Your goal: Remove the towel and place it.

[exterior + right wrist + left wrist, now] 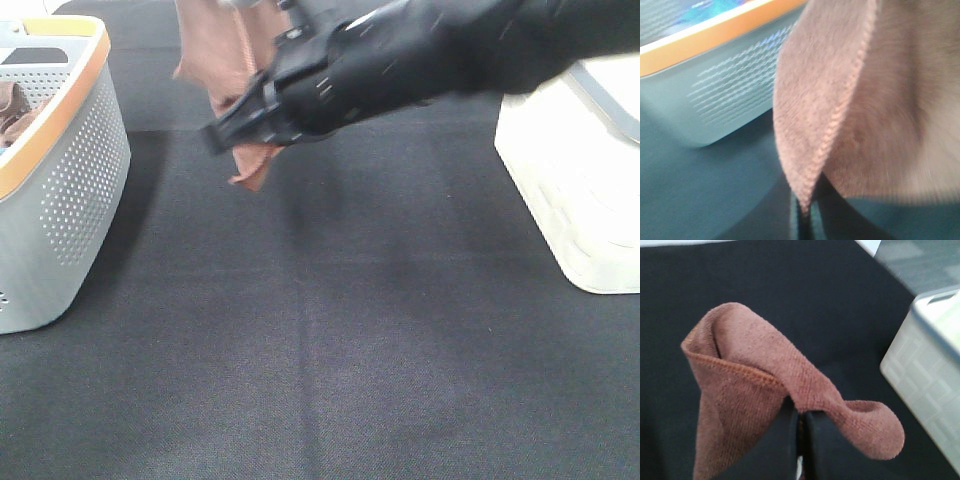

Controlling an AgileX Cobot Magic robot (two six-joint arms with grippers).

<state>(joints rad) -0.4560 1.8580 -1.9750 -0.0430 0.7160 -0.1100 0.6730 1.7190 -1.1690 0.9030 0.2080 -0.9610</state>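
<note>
A brown towel hangs in the air above the black table at the back, between the two baskets. My right gripper reaches across from the right and is shut on the towel's lower part. The right wrist view shows its fingers pinching the hemmed corner of the towel. In the left wrist view my left gripper is shut on a fold of the towel. In the exterior view the left gripper is out of view past the top edge.
A grey perforated basket with an orange rim stands at the left, with brown cloth inside; it also shows in the right wrist view. A white basket stands at the right, also in the left wrist view.
</note>
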